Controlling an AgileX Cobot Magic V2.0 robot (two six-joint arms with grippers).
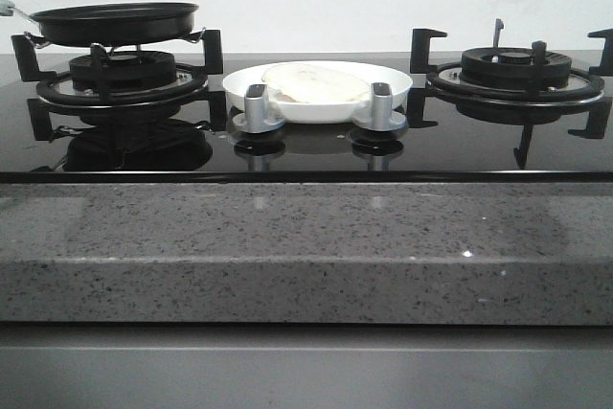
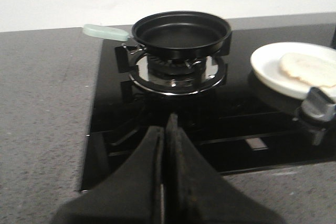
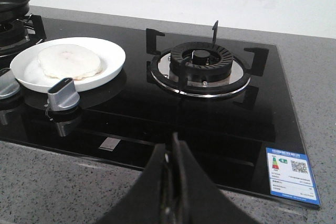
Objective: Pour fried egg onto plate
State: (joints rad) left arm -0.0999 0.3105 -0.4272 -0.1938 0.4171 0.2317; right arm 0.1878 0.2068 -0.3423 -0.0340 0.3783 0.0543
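The fried egg (image 1: 314, 83) lies flat on the white plate (image 1: 393, 79) at the middle of the black glass hob; egg (image 3: 69, 61) and plate (image 3: 113, 56) also show in the right wrist view, and egg (image 2: 310, 69) on plate (image 2: 268, 69) in the left wrist view. The black frying pan (image 1: 115, 22) with a pale green handle (image 2: 105, 32) sits empty on the left burner (image 2: 176, 72). My left gripper (image 2: 165, 124) is shut and empty in front of the hob, apart from the pan. My right gripper (image 3: 173, 145) is shut and empty in front of the hob. Neither gripper shows in the front view.
Two silver knobs (image 1: 259, 107) (image 1: 380, 107) stand in front of the plate. The right burner's pan supports (image 1: 517, 69) stick up. A grey speckled counter (image 1: 306, 246) runs along the front. A blue energy label (image 3: 291, 174) is on the hob's corner.
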